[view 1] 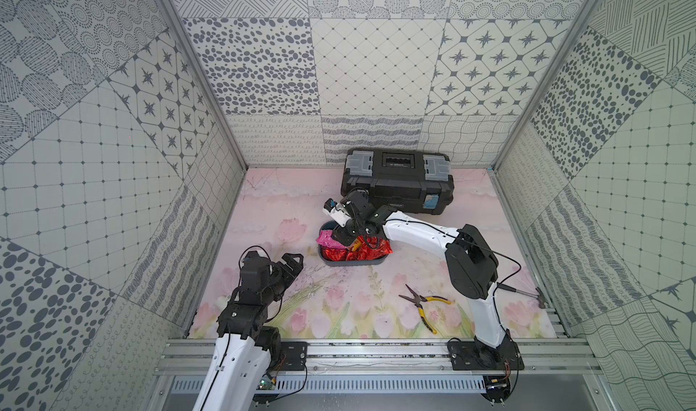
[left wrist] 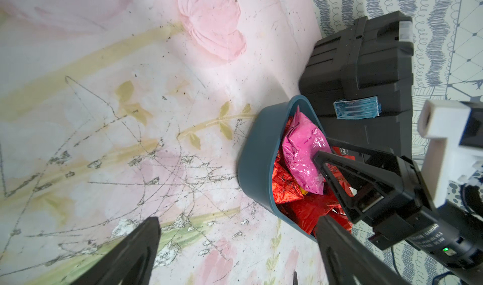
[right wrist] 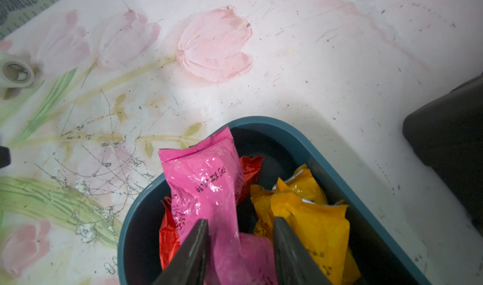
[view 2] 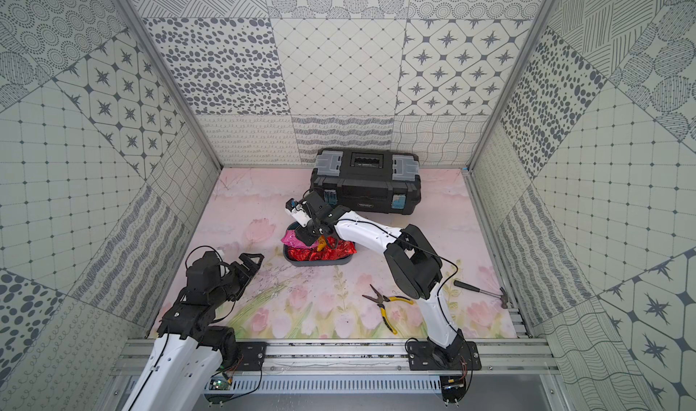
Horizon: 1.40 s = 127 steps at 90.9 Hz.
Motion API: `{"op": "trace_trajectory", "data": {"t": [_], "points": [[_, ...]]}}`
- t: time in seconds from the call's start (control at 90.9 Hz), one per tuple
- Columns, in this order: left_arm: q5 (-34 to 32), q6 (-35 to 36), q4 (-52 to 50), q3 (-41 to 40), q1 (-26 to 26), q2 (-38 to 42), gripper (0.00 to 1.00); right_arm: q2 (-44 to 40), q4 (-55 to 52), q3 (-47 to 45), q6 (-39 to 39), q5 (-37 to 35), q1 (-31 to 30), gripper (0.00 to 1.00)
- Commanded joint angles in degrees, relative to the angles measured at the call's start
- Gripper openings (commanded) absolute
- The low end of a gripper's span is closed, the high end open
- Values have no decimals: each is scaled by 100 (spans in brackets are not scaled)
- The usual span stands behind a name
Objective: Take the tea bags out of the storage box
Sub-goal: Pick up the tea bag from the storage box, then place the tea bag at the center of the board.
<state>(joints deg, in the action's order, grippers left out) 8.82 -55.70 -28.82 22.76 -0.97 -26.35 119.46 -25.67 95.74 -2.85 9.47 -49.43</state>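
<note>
**While the jaws straddle the pink sachet, make the bite count**

Since the tulip-printed pink desk [view 1: 339,311] carries everything, I start there. The big black plastic toolbox with grey latches [view 1: 395,187] sits at its far edge, lid shut, contents hidden. Just in front of it, near the desk's middle, is the shallow teal-blue plastic storage box [right wrist: 261,121]. It is heaped with crinkly foil tea bags [view 1: 363,254], mostly red. There are also two yellow-orange sachets [right wrist: 308,218] and a pink sachet [right wrist: 203,176] leaning over the rim.

My right gripper [right wrist: 240,223] is down inside, fingers either side of that pink sachet; whether they have clamped it I cannot tell. I'd pinch only the pink foil, clear of the yellow neighbour, then lift straight up so the box stays put.

The left gripper [view 1: 293,263] hangs spread wide and empty between the box and the desk's left edge.
</note>
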Motion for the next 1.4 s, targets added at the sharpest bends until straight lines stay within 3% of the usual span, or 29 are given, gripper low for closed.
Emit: {"op": "trace_trajectory", "data": {"t": [0.0,0.121,0.231,0.583,0.759,1.023,1.189,1.387], "points": [[145,-122,-160,-8,27,63,98,119,44,156,79,146,-8,29],[225,-173,-141,21,24,63,97,19,84,87,125,283,-12,11],[417,-217,-51,73,27,66,97,-213,330,-101,300,476,-15,0],[898,-671,-15,288,23,174,97,-1457,1409,-1212,1260,183,-192,0],[629,-845,-580,383,23,436,94,-2289,2078,-2384,2275,-817,-711,0],[487,-910,-1104,370,24,640,86,-2775,2258,-3576,3995,-3192,-2385,0],[301,-996,-1507,392,25,635,85,-2355,2001,-3490,5157,-4105,-3047,0],[207,-1124,-1661,309,24,729,82,-1567,1333,-2962,6361,-4388,-3270,0]]}}
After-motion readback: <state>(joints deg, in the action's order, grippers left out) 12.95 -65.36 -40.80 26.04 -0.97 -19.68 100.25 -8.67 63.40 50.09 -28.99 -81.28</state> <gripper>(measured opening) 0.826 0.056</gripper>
